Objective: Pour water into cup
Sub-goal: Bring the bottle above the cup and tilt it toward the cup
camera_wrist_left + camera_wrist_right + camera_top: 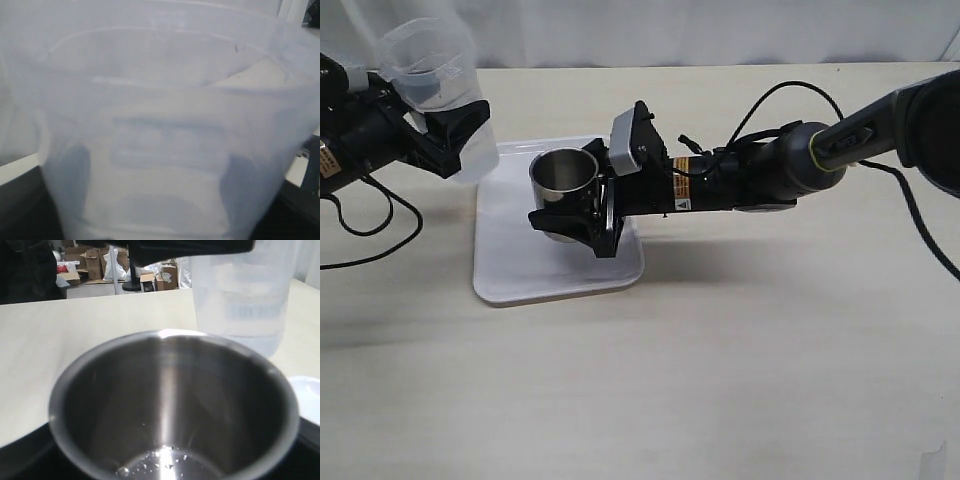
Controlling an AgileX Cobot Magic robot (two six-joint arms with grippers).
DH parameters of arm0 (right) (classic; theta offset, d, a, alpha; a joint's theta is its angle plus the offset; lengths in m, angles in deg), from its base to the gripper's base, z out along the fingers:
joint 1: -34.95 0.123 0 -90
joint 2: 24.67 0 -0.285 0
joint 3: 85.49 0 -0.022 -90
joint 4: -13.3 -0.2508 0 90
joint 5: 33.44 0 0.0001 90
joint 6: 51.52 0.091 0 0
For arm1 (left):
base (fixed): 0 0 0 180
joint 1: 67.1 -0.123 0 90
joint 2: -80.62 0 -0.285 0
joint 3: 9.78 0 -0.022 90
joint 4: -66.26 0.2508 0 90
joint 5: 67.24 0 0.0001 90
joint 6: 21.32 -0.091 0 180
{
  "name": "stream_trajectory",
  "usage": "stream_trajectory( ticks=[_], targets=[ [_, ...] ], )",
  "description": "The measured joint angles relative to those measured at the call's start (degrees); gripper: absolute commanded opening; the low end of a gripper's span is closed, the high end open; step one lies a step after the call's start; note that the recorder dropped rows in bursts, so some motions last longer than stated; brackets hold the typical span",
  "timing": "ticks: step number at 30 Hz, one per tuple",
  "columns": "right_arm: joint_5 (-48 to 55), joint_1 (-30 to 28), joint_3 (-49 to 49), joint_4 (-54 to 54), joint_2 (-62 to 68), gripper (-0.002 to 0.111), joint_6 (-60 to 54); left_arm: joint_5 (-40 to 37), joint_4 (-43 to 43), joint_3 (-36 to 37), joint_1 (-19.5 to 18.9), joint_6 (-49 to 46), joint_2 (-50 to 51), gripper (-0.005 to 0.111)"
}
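we record: stainless steel cup (563, 170), upright over the white tray (520, 270), clasped between the fingers of the right gripper (568, 198); a few drops of water (162, 460) shining on its floor; clear plastic container (432, 70), gripped at its lower wall by the left gripper (463, 140), near the cup and apart from it; pale wooden table (720, 350) beneath.

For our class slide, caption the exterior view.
Right gripper grips steel cup over white tray; left gripper holds clear container nearby.
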Motion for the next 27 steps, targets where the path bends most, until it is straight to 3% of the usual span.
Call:
stream_trajectory(
  ticks=[11, 27],
  targets=[
    [0.00, 0.00, -3.66, 3.45, 3.15, 0.004, 4.64, -9.65, 0.74, -4.70, 5.40, -4.69, 0.00, 0.000],
    [-2.22, 0.09, -6.19, 6.64, 3.15, 0.004, 6.01, -11.08, 1.18, -5.30, 6.60, -15.92, 0.00, 0.000]
  ],
)
